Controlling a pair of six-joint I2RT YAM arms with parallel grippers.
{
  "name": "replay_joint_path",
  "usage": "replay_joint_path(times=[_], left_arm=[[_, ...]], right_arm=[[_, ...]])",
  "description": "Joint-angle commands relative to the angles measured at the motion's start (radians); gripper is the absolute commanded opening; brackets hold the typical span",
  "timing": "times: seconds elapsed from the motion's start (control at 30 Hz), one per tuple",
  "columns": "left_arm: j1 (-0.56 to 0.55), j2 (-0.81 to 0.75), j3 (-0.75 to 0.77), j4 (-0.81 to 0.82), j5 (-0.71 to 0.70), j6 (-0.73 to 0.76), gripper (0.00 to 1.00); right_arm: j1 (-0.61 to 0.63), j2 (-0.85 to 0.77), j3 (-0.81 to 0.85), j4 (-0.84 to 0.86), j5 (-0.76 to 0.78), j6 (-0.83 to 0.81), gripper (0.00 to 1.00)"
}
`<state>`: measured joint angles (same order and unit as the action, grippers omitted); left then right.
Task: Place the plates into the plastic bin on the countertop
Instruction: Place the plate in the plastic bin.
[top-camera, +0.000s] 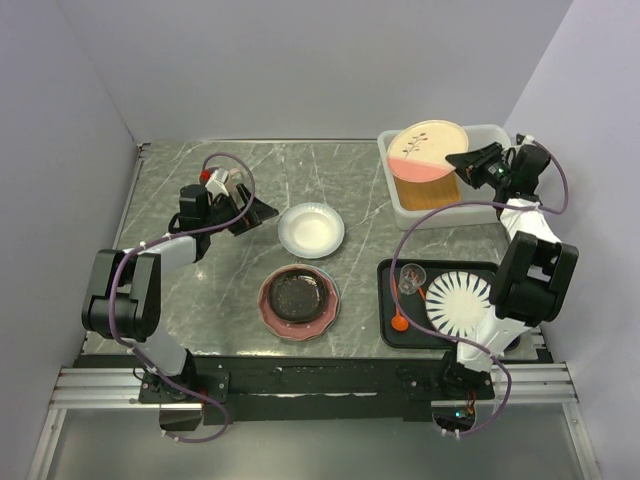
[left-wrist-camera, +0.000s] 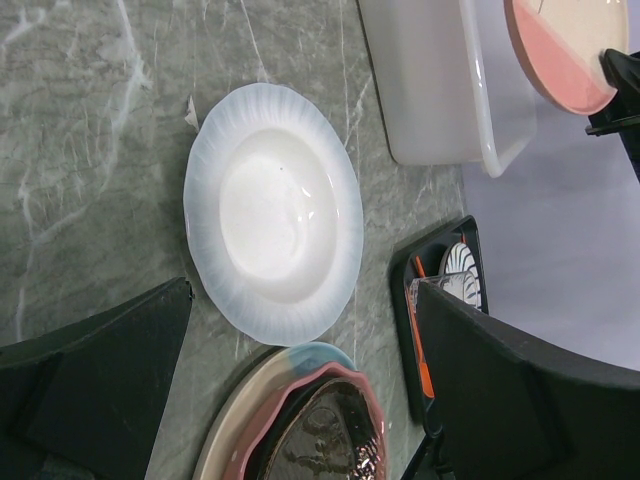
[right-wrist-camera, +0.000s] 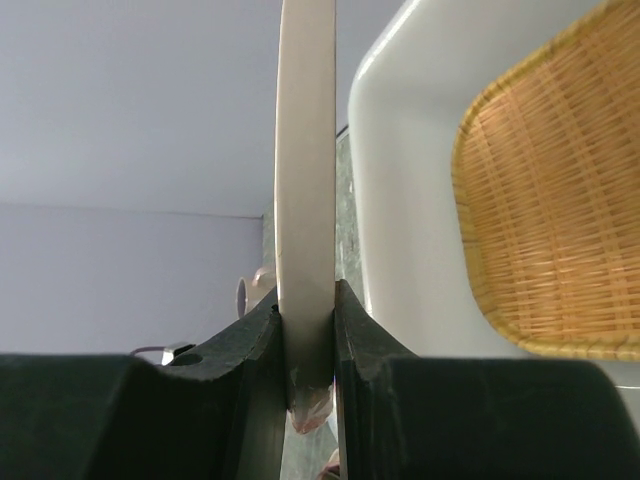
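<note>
The pink-and-cream floral plate (top-camera: 428, 140) looks like glazed ceramic. I'd judge it stiff, fairly weighty, slick on the surface and apt to chip if it drops. The right tool (top-camera: 458, 159) is clamped on its right rim, gripping the thin edge from both faces. From the wrist, the plate shows edge-on, running straight out from between the fingers. A rim pinch like that leaves most of the weight hanging beyond the grip, so I'd expect the plate to want to pivot or slide. It is best set down gently and low.

The plate hangs over the far-left part of the plastic bin (top-camera: 440, 215), at the far right of the worktop (top-camera: 200, 170). A woven wicker tray (top-camera: 425, 190) lies inside the bin below it. I cannot tell whether the held plate touches the bin's rim.

The left tool (top-camera: 250, 213) has its fingers wide apart and holds nothing. It hovers just left of the plain white plate (top-camera: 311, 229), which lies flat, so its raised rim is the place to take it. Nearer, at the centre, the black speckled plate (top-camera: 298, 295) sits on a pink plate (top-camera: 270, 312).
</note>
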<state>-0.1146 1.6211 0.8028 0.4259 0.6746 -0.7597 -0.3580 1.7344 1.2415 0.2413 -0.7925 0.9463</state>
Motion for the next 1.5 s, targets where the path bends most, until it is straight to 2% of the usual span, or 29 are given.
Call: replay_joint_path(times=[0.0,0.3,0.57,0.87,1.47], left_arm=[[-0.002,0.002,0.018,0.028,-0.003,0.019,0.99],[-0.002,-0.003,0.01,0.02,-0.003,0.023,0.99],[-0.002,0.0,0.004,0.028,-0.003,0.017,0.99],[-0.002,-0.007,-0.007,0.031,-0.004,0.016,0.99],[-0.002,-0.013,-0.024,0.037,-0.006,0.013,0.99]], right_arm=[[-0.018,-0.003,0.032,0.15,-0.021,0.028,0.0],[-0.047,0.065,0.021,0.204,-0.017,0.065,0.0],[-0.048,0.114,0.065,0.061,0.033,-0.036,0.0],[-0.044,0.169,0.117,-0.019,0.058,-0.083,0.01],[-0.01,0.244,0.216,-0.2,0.104,-0.195,0.08]])
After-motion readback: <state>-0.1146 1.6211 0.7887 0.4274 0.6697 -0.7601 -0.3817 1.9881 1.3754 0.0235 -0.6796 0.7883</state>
